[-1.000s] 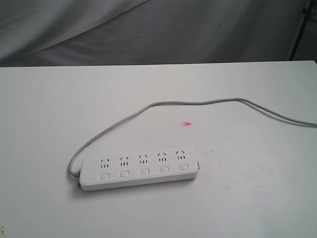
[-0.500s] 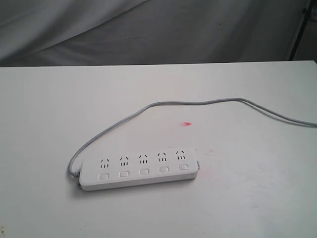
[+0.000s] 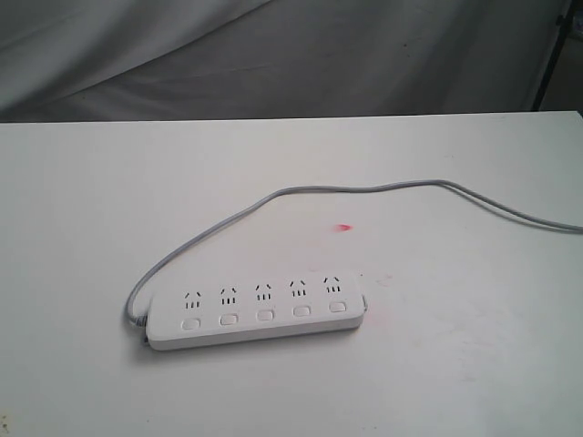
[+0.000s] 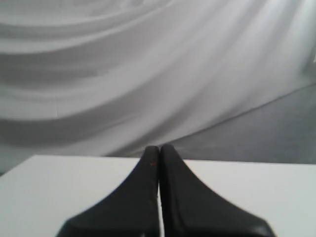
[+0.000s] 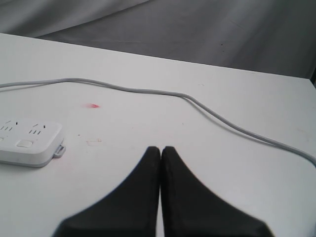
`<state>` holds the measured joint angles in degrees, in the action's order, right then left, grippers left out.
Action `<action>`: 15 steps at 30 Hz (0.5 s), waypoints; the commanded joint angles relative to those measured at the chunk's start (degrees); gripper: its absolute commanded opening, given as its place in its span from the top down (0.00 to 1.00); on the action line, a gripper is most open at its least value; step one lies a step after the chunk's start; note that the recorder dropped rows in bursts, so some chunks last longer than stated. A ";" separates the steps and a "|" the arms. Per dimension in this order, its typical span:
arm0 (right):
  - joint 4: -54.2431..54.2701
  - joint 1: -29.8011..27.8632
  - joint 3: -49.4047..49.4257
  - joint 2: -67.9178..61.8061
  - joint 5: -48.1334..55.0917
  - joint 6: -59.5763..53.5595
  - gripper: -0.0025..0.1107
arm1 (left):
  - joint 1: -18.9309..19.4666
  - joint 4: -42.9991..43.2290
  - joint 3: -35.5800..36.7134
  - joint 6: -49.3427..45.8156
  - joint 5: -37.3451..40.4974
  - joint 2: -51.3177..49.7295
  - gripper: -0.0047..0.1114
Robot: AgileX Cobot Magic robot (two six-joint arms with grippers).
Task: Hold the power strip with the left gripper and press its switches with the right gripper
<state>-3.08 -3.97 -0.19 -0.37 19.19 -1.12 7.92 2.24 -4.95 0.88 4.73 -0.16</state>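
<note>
Left tool point(image 4: 159, 148) — matte black, two pointed prongs flaring wide, right tool point(image 5: 161, 149) alike

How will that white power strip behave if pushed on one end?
Probably slides rather than tips: the power strip lies flat on the table. It looks rigid, likely moving as one piece. Its looping cord may tug it askew.

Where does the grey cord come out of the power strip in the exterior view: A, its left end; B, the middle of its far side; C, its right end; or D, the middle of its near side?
A: in the exterior view the cord leaves the left end of the power strip, arcs around behind it and runs off the right edge of the picture.
</note>
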 commanded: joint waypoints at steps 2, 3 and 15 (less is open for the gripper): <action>0.20 -0.11 0.19 0.37 -0.18 0.12 0.98 | 0.14 -1.52 4.95 0.52 4.69 0.16 0.96; 0.20 -0.11 0.19 0.37 -0.18 0.12 0.98 | 0.14 -1.52 4.95 0.52 5.12 0.16 0.96; 0.20 -0.11 0.19 0.37 -0.18 0.12 0.98 | 0.14 -1.73 4.95 1.78 11.17 0.16 0.96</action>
<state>-3.08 -3.97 -0.19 -0.37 19.19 -1.12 7.92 1.25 -0.21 1.28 15.54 -0.16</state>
